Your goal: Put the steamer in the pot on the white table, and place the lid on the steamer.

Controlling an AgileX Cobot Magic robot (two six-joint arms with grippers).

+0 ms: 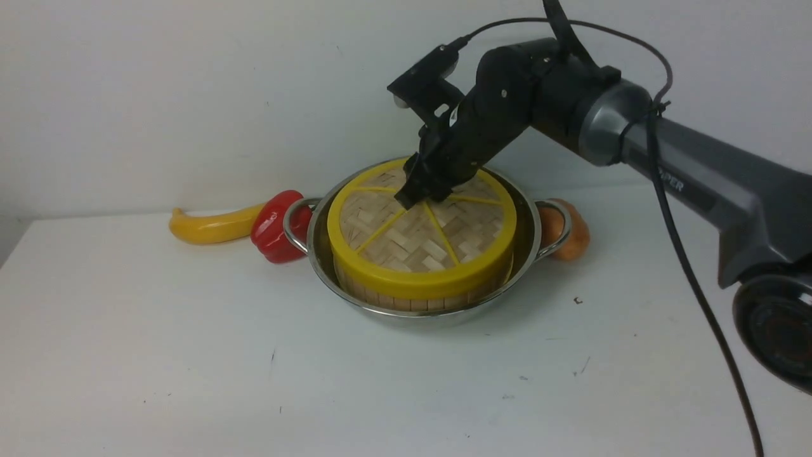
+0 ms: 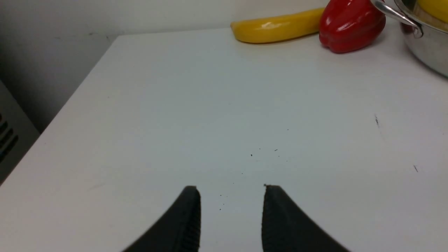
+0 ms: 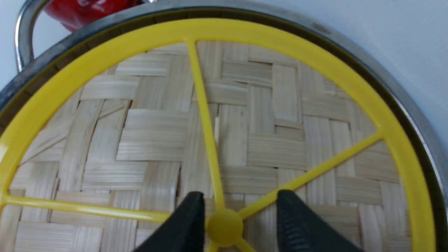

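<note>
The steel pot point(image 1: 528, 212) stands mid-table on the white table point(image 1: 190, 355). Inside it sits the steamer point(image 1: 412, 303), of which only the slatted wall shows. The lid point(image 1: 406, 241) lies flat on top and hides the inside. My right gripper point(image 1: 422, 195) points down at the lid's centre. In the right wrist view its fingers straddle the small yellow knob point(image 3: 224, 226); the right gripper point(image 3: 240, 193) is open, with a gap beside the knob. My left gripper point(image 2: 231, 196) hangs open over bare table, holding nothing.
A yellow banana-shaped toy point(image 1: 212, 225) and a red pepper point(image 1: 276, 227) lie by the pot's left handle. An orange fruit point(image 1: 571, 231) rests behind the right handle. The table's left edge point(image 2: 70, 105) drops off near the left gripper.
</note>
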